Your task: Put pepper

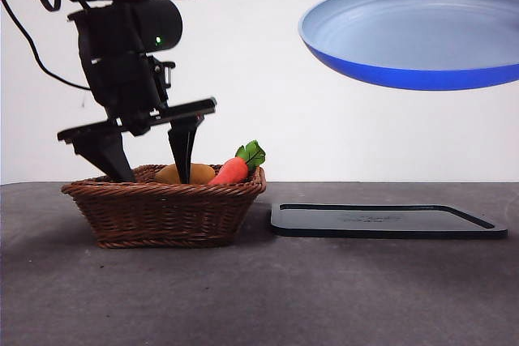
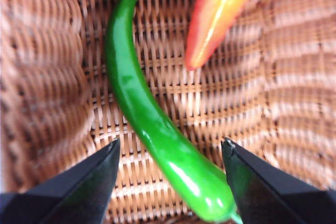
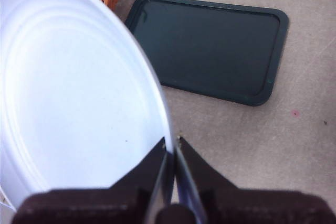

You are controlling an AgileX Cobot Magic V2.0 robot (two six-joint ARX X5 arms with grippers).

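Observation:
The glossy green pepper [image 2: 152, 124] lies on the woven floor of the wicker basket [image 1: 162, 208], hidden in the front view. My left gripper [image 2: 170, 153] is open and reaches down into the basket [image 2: 47, 77]; one jaw stands on each side of the pepper, neither touching it. In the front view the left gripper [image 1: 154, 168] comes down at the left. My right gripper [image 3: 172, 148] is shut on the rim of the blue plate [image 3: 68, 93]. It holds the plate [image 1: 422, 34] tilted, high in the air at the right.
An orange carrot [image 1: 233, 169] with green leaves lies in the basket; it also shows in the left wrist view [image 2: 215, 14]. A brown rounded item [image 1: 174, 173] lies beside it. A dark flat tray [image 1: 385, 220] lies on the grey table right of the basket, below the plate.

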